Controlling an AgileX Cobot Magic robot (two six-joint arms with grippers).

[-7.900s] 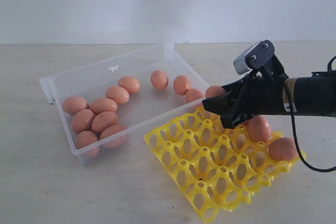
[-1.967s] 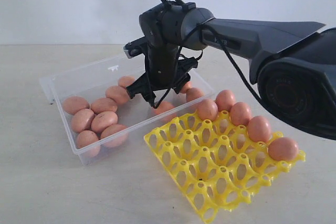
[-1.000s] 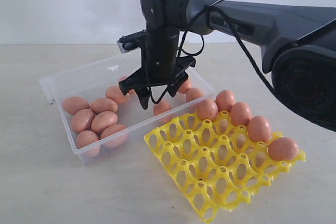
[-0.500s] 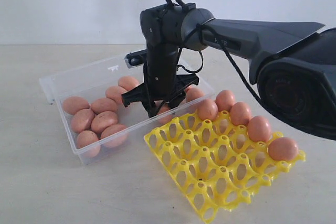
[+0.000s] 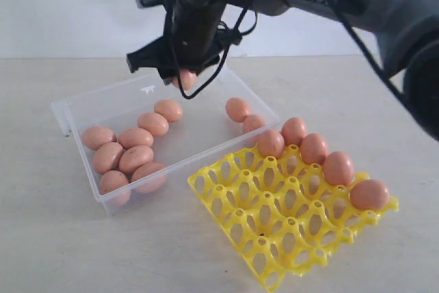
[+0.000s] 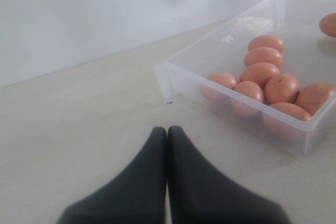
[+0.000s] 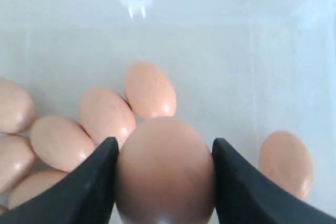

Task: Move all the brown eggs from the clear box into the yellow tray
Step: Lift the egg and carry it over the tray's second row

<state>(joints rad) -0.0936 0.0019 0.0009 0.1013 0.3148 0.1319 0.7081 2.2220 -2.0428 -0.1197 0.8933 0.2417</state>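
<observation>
Nearest me, the yellow tray carries five eggs along its far row. Behind it, the clear box holds about ten more eggs; some overlap, so I can't count them surely. High above the box, my right claw clamps one egg. My left claw hangs pinched together over the table.

held egg | underside cropped (right wrist view) | left claw base blurred
</observation>
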